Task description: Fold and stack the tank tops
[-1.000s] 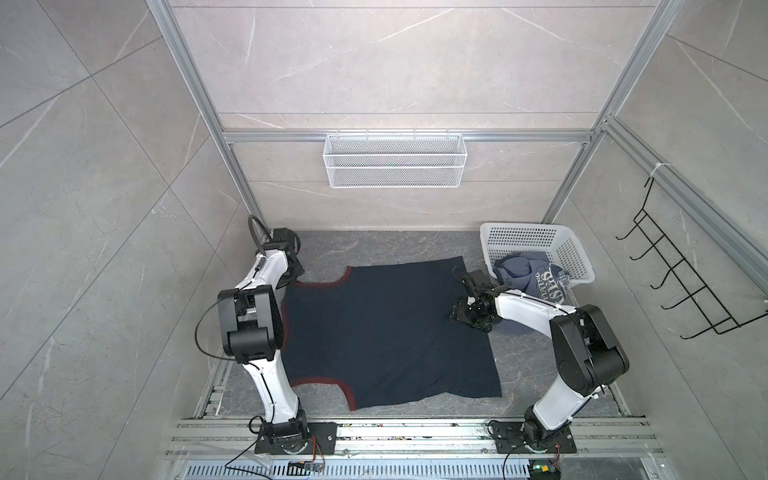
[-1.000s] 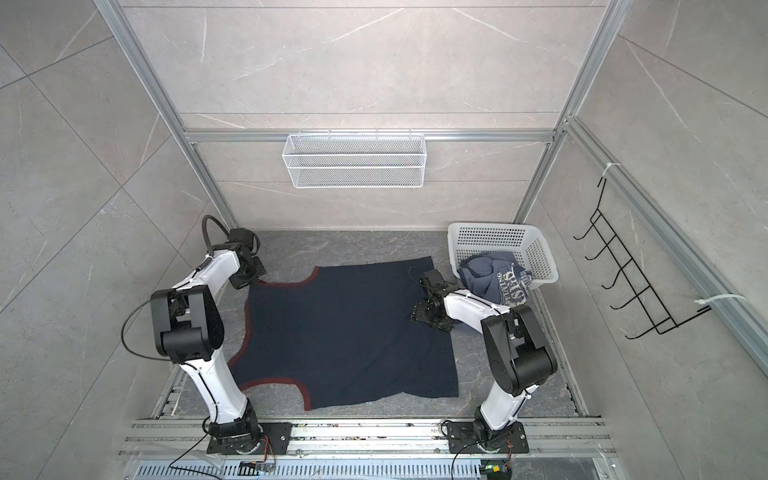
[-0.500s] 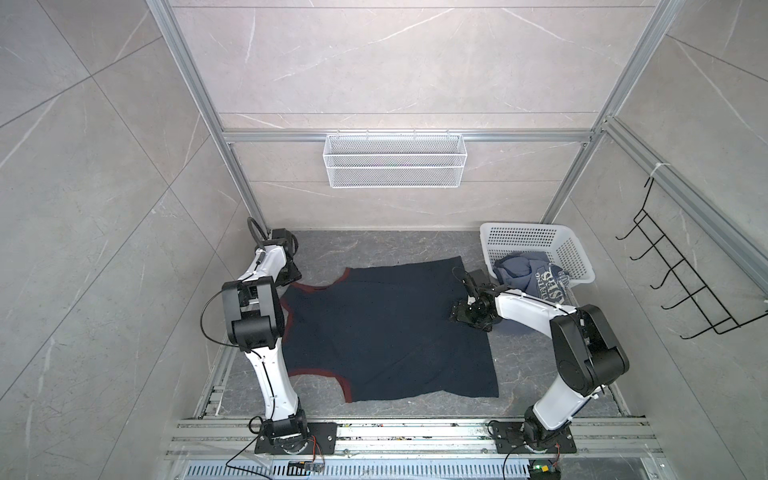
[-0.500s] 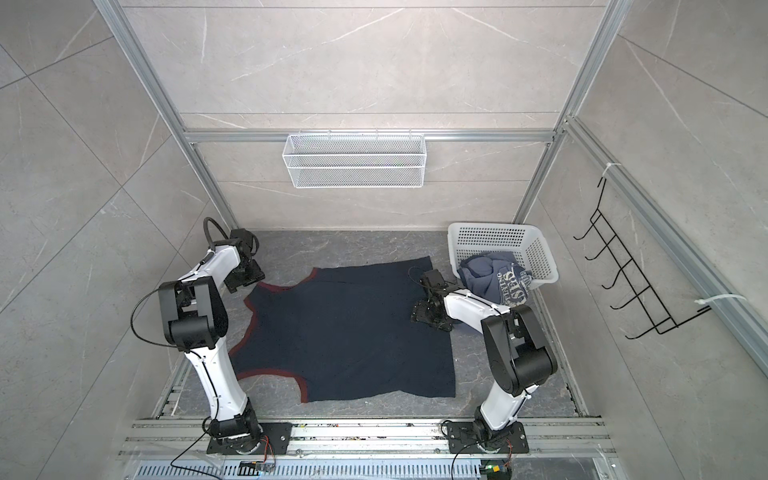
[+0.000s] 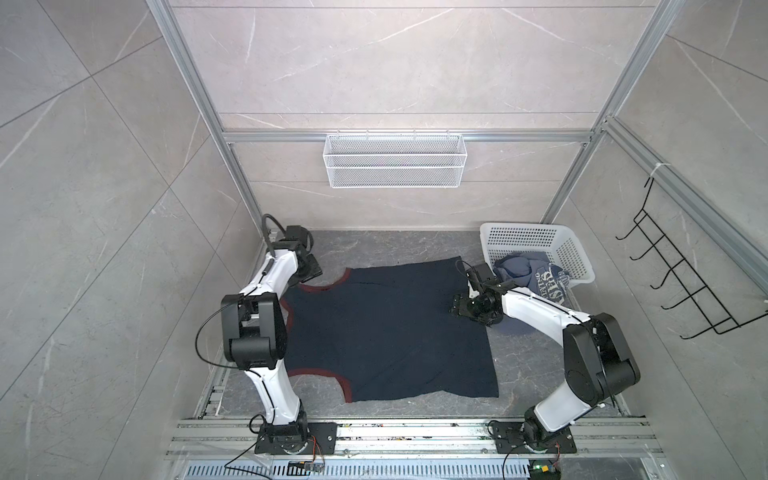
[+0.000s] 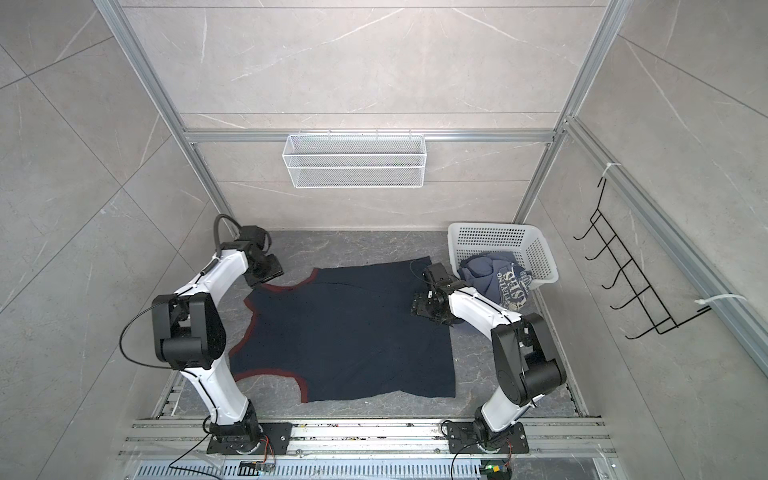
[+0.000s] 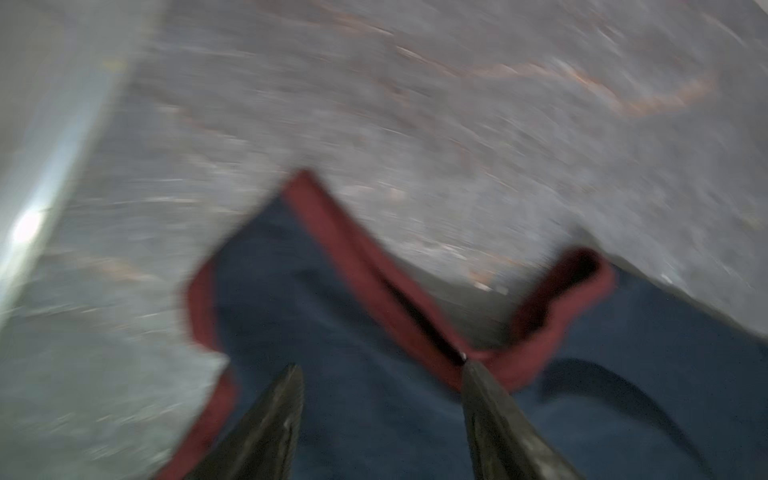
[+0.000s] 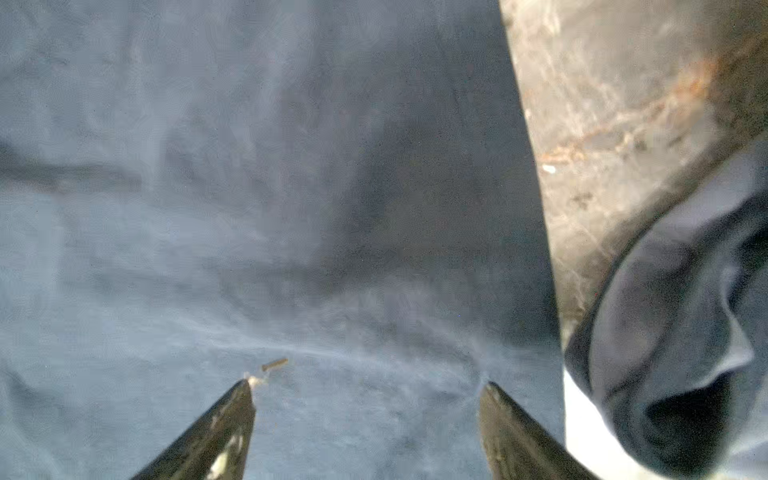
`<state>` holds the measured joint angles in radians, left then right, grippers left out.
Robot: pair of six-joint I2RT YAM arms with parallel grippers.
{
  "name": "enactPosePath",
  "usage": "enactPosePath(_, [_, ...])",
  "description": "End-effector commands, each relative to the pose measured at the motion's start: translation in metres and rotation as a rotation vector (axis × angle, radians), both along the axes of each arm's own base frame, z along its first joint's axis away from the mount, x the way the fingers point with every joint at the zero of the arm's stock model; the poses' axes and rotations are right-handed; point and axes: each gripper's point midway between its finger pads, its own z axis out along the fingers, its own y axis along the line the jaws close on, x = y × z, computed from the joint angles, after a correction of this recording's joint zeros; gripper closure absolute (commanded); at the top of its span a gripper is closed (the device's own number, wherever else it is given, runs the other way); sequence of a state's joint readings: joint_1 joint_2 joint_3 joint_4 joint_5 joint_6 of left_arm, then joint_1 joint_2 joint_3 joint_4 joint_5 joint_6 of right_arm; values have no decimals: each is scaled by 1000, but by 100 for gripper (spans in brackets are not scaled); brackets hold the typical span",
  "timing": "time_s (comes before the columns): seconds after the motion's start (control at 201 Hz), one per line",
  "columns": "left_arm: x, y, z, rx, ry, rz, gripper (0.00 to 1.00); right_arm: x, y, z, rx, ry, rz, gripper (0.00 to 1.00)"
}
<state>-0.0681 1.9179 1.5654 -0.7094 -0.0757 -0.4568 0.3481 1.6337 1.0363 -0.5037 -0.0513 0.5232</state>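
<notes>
**Release confirmed at the far shoulder strap**

Findings. A second ago the left gripper point(image 5: 311, 270) was clamped on the far strap of the navy tank top point(image 5: 386, 328) and held that edge drawn out toward the left wall. We now find its fingers parted, and the strap end has slackened back toward the middle. The garment lies spread flat on the table point(image 5: 374, 245), neckline to the left and hem to the right (no print is visible on the upper face). We judge the spreading step finished and the first fold not yet begun.

Left arm: the elbow is raised high and the forearm reaches to the far-left corner. The fingers hang well above the maroon trim point(image 7: 353, 257). The wrist view is blurred, but they are clear of it.

Right arm: raised slightly over the second, with the forearm stretched low from the right. The right gripper point(image 5: 459, 305) has its jaws wide, tips a little above the navy cloth near the hem, gripping nothing.

The slate-blue tank top point(image 5: 536, 278) sits crumpled, spilling over the rim of the white basket point(image 5: 523, 237) onto the table beside the right forearm.
</notes>
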Motion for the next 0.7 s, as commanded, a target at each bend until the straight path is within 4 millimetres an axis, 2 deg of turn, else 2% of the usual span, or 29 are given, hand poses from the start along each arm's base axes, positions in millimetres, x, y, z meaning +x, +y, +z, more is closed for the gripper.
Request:
enactPosePath(0.0, [28,-72,1,-116,-40,-184,44,3,4,15,23,-30,13,15])
enactPosePath(0.139, [49,-118,-11,-168,-30,-262,54,-1,5,10,36,-19,8,15])
enactPosePath(0.254, [60,-138,-25,-185,-9,-283,56,-5,4,4,35,-9,9,15])
enactPosePath(0.358, [68,-137,-41,-162,26,-251,61,-7,3,0,29,-1,10,15])
enactPosePath(0.383, [70,-135,-38,-148,20,-241,61,-7,3,0,28,-1,10,15])
enactPosePath(0.398, [70,-133,-52,-137,47,-235,61,-7,2,0,26,-1,10,15])
enactPosePath(0.448, [72,-129,-60,-115,63,-222,62,-7,2,0,24,-1,9,15])
enactPosePath(0.692, [84,-128,-84,-85,86,-205,62,-8,-4,-6,-4,15,-10,15])
